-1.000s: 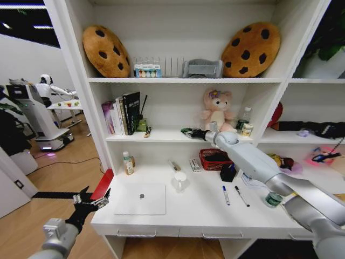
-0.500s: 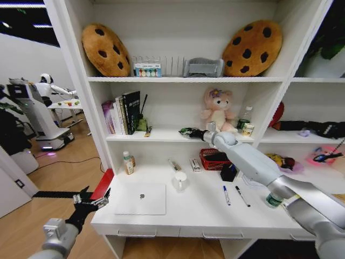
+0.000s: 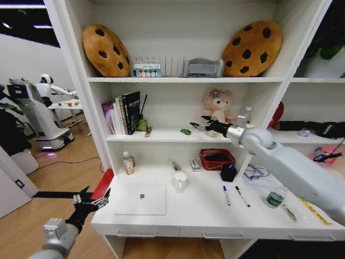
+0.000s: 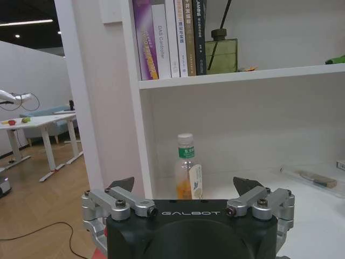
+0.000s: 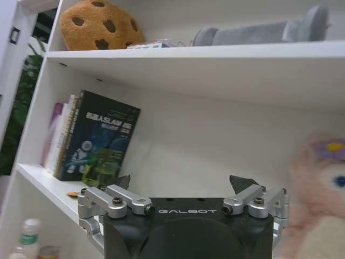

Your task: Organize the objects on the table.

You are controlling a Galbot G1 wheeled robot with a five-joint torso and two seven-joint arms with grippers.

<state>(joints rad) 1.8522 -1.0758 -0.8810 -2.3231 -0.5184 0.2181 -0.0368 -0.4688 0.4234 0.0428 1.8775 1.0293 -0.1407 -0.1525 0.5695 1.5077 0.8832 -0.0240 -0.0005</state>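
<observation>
Green toy (image 3: 185,131) sits on the white middle shelf (image 3: 161,136), near the right gripper (image 3: 204,123), whose fingers are spread and empty. Silver laptop (image 3: 141,198) and two pens (image 3: 234,195) lie on the table (image 3: 205,216). Left gripper (image 3: 90,200) hangs spread beside the table's left edge

Robot lab: another robot (image 3: 46,89), mock study shelving (image 3: 178,80).
</observation>
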